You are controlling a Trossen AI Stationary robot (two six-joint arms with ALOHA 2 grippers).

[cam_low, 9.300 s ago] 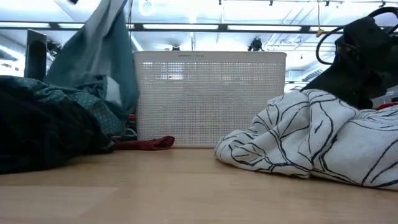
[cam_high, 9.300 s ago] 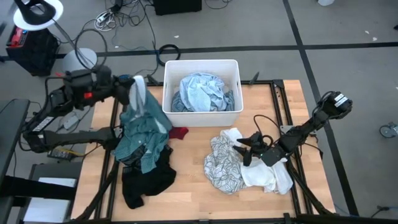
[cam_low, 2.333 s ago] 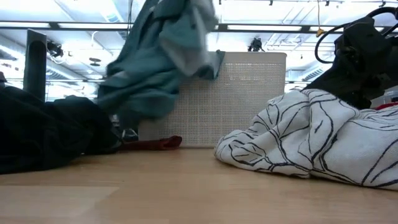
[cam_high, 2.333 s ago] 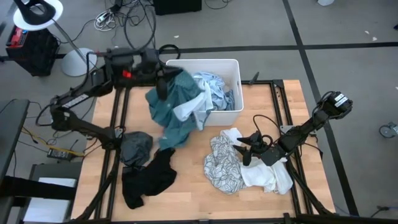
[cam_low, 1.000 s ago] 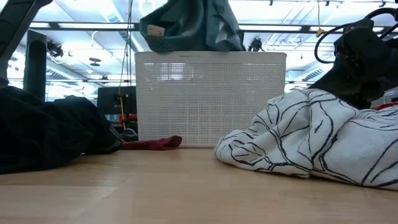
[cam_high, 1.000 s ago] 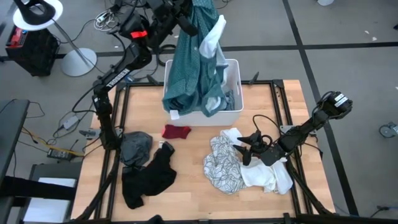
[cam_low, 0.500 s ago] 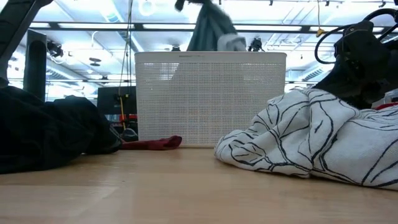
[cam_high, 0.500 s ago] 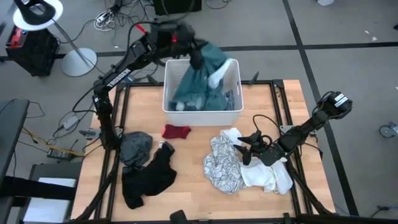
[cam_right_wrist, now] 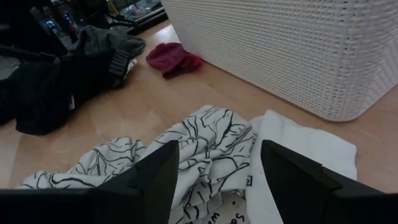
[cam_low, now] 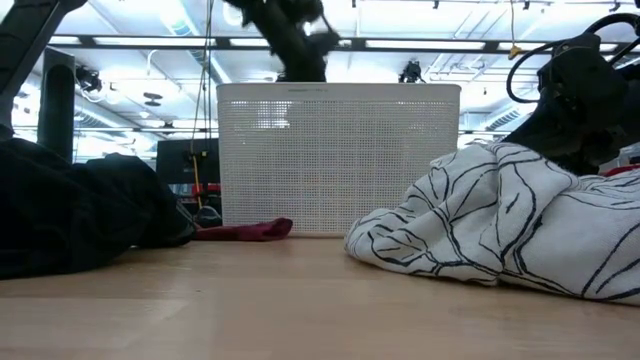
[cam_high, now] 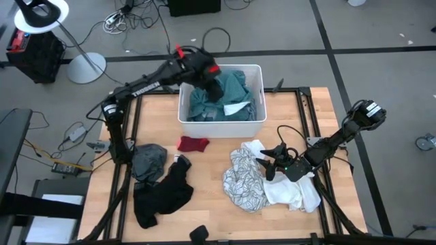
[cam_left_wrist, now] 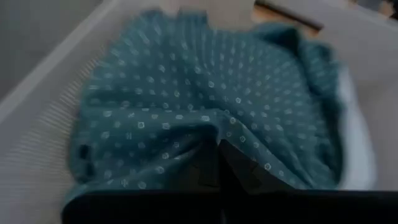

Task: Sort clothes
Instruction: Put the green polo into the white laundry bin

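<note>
The teal dotted shirt (cam_high: 235, 85) lies bunched inside the white bin (cam_high: 253, 126). My left gripper (cam_high: 214, 88) reaches down into the bin and is shut on this shirt (cam_left_wrist: 186, 93). On the table in front of the bin lie a small red piece (cam_high: 193, 144), a grey piece (cam_high: 148, 162) and a black garment (cam_high: 162, 194). To their right lies a white cloth with black lines (cam_high: 244, 178), next to a plain white one (cam_high: 294, 194). My right gripper (cam_high: 271, 163) stands open over these two, nothing between its fingers (cam_right_wrist: 155, 177). My left gripper pinches a raised fold of the teal shirt (cam_left_wrist: 214, 134) between its two shut fingers. It comes slanting down from the bin's far left side. The shirt rests bunched in the bin, slack around the fingers.
The bin's perforated wall (cam_low: 340, 160) stands tall at the table's far middle. Bare wood shows between the two heaps (cam_high: 208, 184). The left arm (cam_low: 290, 30) crosses above the bin's rim. Cables and a lamp base lie on the floor beyond the table.
My left gripper has come down from high above the bin into it and tipped over to point downward, staying shut. The teal shirt, which hung from it over the bin and its near wall, has sunk and now lies bunched inside the bin.
</note>
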